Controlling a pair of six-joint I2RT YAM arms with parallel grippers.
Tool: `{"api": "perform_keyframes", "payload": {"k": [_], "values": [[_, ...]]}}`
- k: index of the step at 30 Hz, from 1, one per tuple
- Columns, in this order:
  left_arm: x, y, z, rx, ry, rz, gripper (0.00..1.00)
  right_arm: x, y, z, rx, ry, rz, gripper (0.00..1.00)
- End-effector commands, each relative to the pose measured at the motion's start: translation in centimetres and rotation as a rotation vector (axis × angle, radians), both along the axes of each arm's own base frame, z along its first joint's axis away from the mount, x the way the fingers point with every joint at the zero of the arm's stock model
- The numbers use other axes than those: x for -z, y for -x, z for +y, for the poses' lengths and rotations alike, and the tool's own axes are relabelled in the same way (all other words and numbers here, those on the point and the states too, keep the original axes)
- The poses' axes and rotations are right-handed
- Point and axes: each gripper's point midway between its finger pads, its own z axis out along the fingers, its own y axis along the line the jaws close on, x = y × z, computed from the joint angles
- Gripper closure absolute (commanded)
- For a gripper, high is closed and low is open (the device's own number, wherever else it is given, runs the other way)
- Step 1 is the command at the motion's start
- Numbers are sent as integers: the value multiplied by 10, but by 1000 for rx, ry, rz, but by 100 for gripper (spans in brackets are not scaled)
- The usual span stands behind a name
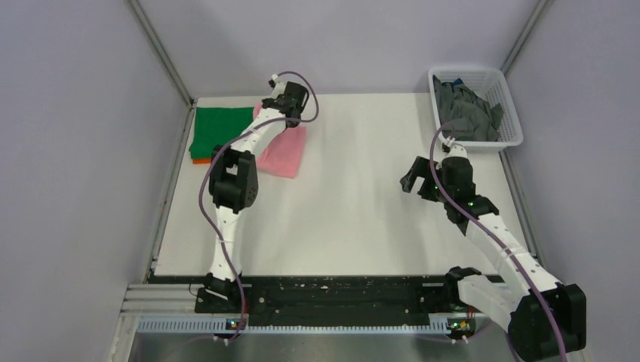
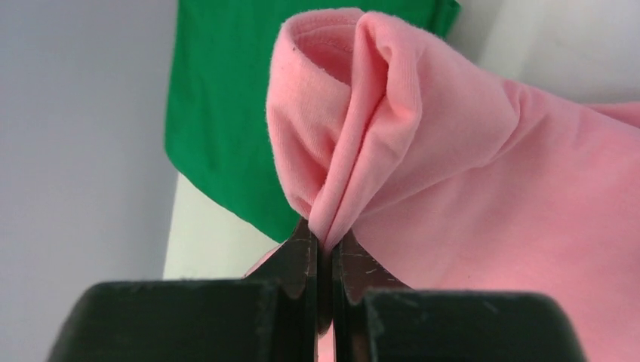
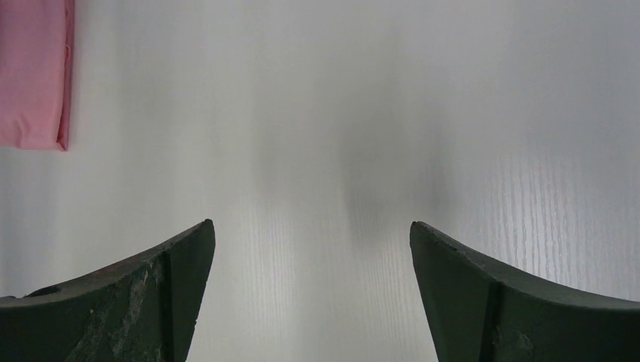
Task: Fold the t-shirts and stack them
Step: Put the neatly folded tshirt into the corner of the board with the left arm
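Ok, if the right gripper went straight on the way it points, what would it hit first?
Probably bare table: the right gripper has open fingers with only tabletop ahead. The pink t-shirt lies off to one side.

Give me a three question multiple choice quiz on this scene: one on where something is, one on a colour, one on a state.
1. Where does the basket sit?
A. far right corner of the table
B. near left corner
C. centre

2. What colour is the shirt that the left fingers grip?
A. green
B. grey
C. pink

3. How are the right fingers?
A. shut on cloth
B. open and empty
C. shut and empty

Answers:
1 A, the top view shows it at the far right corner.
2 C, the left wrist view shows a pink fold pinched between them.
3 B, they stand wide apart over bare table with nothing between them.
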Motion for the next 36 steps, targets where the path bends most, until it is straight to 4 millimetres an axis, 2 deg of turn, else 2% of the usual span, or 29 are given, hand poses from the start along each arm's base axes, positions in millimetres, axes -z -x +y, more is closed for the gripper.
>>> {"api": "perform_keyframes", "payload": {"k": [1, 7, 14, 25, 29, 36], "values": [[-56, -18, 30, -33, -70, -113, 100, -9, -8, -5, 32, -1, -46, 1], [-101, -19, 50, -18, -175, -145, 100, -1, -11, -4, 37, 2, -16, 1], [-149, -16, 52, 19, -190, -206, 100, 6, -11, 0, 21, -9, 15, 1], [-182, -3, 53, 41, -156, -236, 100, 3, -10, -7, 64, 2, 7, 1], [-194, 1, 49, 65, -110, -264, 100, -1, -9, -15, 106, 19, -10, 1], [-200, -3, 50, 66, -79, -294, 100, -4, -8, -19, 126, 24, -23, 1]]}}
